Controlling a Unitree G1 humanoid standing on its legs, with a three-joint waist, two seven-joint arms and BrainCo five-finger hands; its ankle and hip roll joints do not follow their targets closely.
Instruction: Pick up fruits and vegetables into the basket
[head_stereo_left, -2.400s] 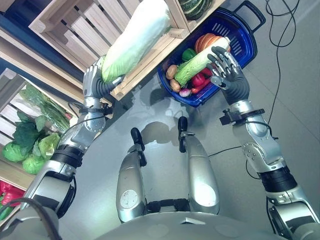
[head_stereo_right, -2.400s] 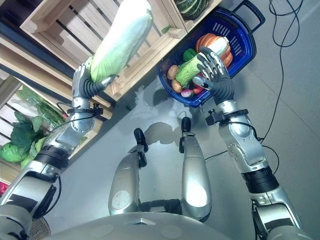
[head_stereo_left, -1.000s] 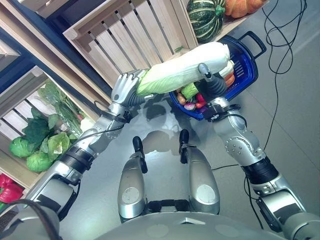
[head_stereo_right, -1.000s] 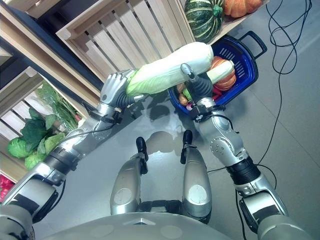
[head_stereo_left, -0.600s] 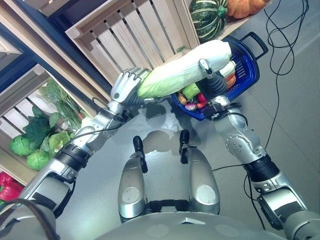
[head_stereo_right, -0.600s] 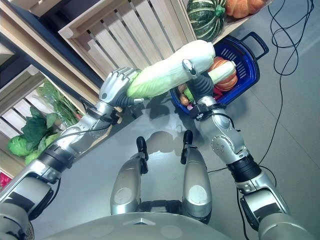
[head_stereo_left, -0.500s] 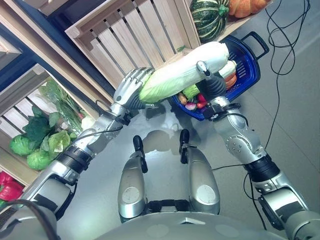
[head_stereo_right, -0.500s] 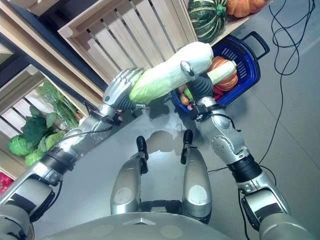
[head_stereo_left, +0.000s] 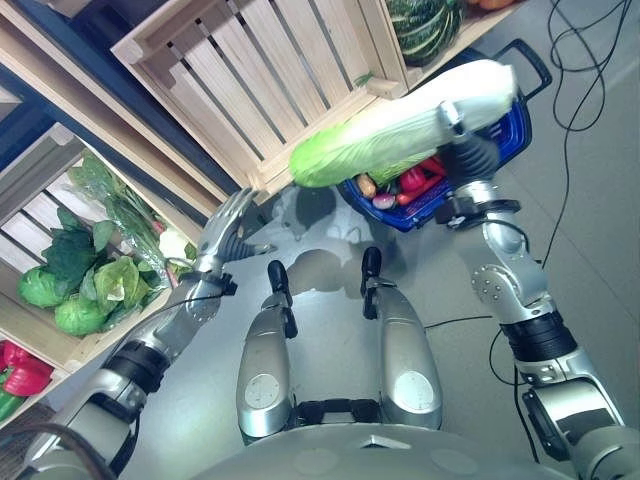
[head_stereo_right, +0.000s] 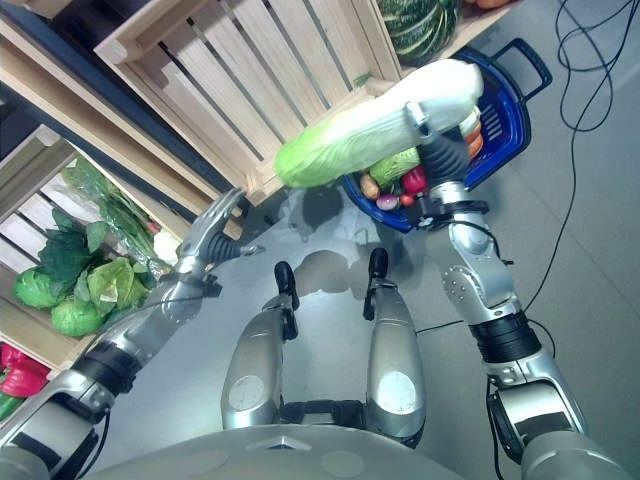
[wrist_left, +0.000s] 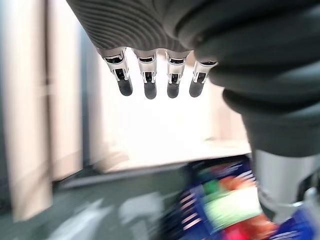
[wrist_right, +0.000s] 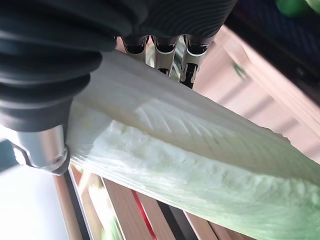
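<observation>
The step in hand is the carry: a long napa cabbage (head_stereo_left: 400, 135) is held in the air by the right hand (head_stereo_left: 470, 150), with its white stem end above the blue basket (head_stereo_left: 505, 150) and its leafy green end reaching out past the basket's rim toward the empty wooden crate (head_stereo_left: 250, 80). The right wrist view shows the thumb over the pale stem and the fingers under it, so the right hand is clamped on the cabbage.

The basket stands on the floor beside the crate and already holds produce, among it red peppers (head_stereo_left: 418, 178) and a small potato-like piece near the rim.

My reading is that the next move calls for turning and lowering the cabbage so that its length lies inside the basket. The cabbage is longer than the basket is wide, so it will likely have to rest on top of the pile or lean against a wall. Held by one end only, it may droop or twist in the grip.

The left hand (head_stereo_left: 228, 228) hangs low, well apart from the basket and near the crate's front corner, its fingers (wrist_left: 146, 80) straight and spread, holding nothing. The right forearm reaches nearly level from the elbow to the basket.
</observation>
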